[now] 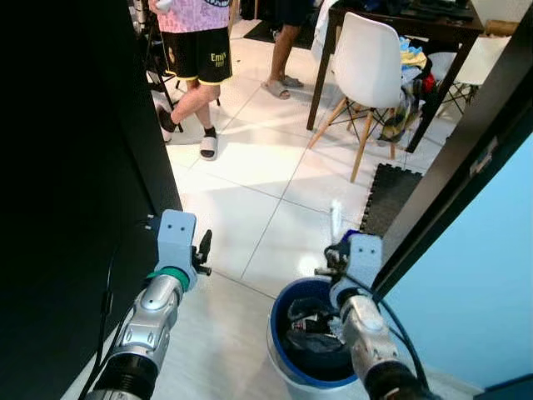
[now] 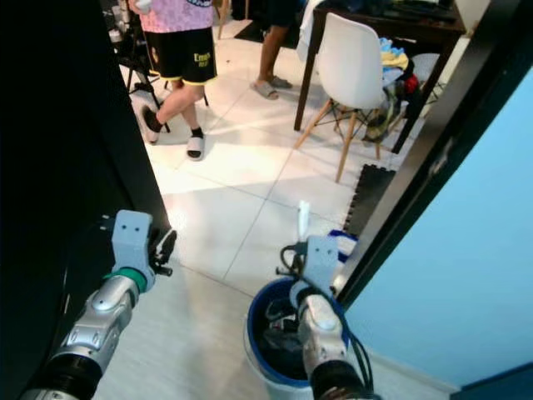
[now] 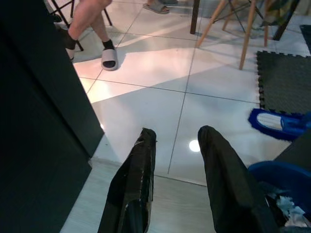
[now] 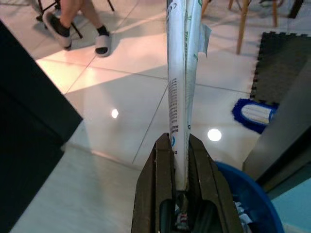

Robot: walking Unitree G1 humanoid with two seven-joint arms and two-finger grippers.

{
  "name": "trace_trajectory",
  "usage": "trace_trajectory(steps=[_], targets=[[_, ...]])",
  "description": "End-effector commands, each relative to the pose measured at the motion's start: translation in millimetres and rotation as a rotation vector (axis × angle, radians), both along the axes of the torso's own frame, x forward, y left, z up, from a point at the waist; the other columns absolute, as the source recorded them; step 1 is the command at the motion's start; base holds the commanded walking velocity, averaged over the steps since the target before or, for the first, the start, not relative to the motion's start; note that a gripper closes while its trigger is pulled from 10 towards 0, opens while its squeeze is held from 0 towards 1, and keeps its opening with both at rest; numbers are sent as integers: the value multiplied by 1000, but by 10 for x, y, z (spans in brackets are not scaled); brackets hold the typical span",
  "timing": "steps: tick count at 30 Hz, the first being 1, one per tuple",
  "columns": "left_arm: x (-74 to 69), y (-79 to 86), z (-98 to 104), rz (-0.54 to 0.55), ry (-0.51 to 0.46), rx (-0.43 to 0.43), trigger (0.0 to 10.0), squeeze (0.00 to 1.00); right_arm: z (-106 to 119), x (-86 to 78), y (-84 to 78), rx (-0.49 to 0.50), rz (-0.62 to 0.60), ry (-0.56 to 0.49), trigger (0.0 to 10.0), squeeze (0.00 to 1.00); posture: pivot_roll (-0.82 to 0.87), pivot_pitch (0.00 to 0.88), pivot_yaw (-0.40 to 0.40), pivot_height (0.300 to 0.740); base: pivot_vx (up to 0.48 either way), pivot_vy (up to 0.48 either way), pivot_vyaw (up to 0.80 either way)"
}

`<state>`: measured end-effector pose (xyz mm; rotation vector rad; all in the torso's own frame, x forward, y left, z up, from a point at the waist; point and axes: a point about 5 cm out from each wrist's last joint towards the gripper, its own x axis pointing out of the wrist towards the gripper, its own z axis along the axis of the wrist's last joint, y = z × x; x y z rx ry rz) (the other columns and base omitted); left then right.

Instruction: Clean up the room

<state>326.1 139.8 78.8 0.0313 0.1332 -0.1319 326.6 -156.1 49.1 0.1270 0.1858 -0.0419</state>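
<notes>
Right gripper [image 4: 181, 160]: clenched on a flattened white tube [image 4: 181, 73] with small print and green markings; both black fingers press against the tube's lower end, one on each side.
Tube: stands upright out of the right gripper's fingers, its lower end pinched between them; in the left eye view it shows as a thin white strip [image 1: 336, 218] rising above the gripper.
Place of the right gripper: over the far rim of a blue bin [image 1: 283, 304], just beside the dark door frame [image 1: 466, 158].
Blue bin: round, white outside and blue at the rim, on the pale floor; dark crumpled rubbish [image 1: 310, 327] lies inside it.
Left gripper [image 3: 176, 145]: released, its two black fingers held apart with a clear gap of floor tile between them; it holds nothing and touches nothing.
Place of the left gripper: above the floor to the left of the bin, near a dark panel [image 1: 75, 183], well apart from the tube.
Floor beyond the bin: a blue and white slipper [image 3: 277, 124] lies by a dark foam mat [image 3: 286, 73].
Farther back: a white chair [image 1: 366, 71] with wooden legs at a dark table [image 1: 400, 29], and two people standing, one in black shorts [image 1: 196, 54] and sandals.
</notes>
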Motion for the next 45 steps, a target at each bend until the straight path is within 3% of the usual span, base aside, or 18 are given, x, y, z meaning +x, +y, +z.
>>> trace_trajectory(steps=[1, 10, 17, 24, 25, 26, 27, 30, 31, 45], targets=[[-44, 19, -82, -7, 35, 20, 10000, 0, -69, -28, -4, 11, -13, 41, 10000, 0, 60, 38, 107, 740, 0, 0, 0], [-111, 36, -99, -14, 36, 31, 10000, 0, 88, 120, -19, 43, -58, 9, 10000, 0, 79, 104, 97, 740, 0, 0, 0], [-140, 51, -113, -8, 38, 31, 10000, 0, 283, 217, -131, 60, -150, -88, 10000, 0, 85, 104, 86, 740, 0, 0, 0], [-131, 71, -89, -1, 35, 31, 10000, 0, 298, 238, -96, 59, -137, -87, 10000, 0, 92, 102, 84, 740, 0, 0, 0], [-130, 71, -86, -1, 34, 31, 10000, 0, 303, 237, -94, 61, -136, -95, 10000, 918, 93, 101, 86, 740, 0, 0, 0], [-130, 71, -86, -1, 34, 31, 10000, 0, 303, 237, -94, 61, -136, -95, 10000, 918, 93, 101, 86, 740, 0, 0, 0], [-130, 70, -83, -1, 34, 32, 10000, 0, 308, 235, -92, 60, -138, -104, 10000, 1000, 92, 100, 87, 740, 0, 0, 0], [-125, 70, -76, -2, 32, 32, 10000, 0, 314, 233, -93, 43, -147, -112, 10000, 1000, 90, 97, 89, 740, 0, 0, 0], [-120, 70, -74, -2, 31, 32, 10000, 0, 311, 232, -97, 36, -151, -110, 10000, 0, 87, 93, 89, 740, 0, 0, 0], [-54, 52, -41, -2, 21, 25, 10000, 0, 156, 128, -115, 67, -150, -65, 10000, 0, 69, 46, 86, 740, 0, 0, 0]])
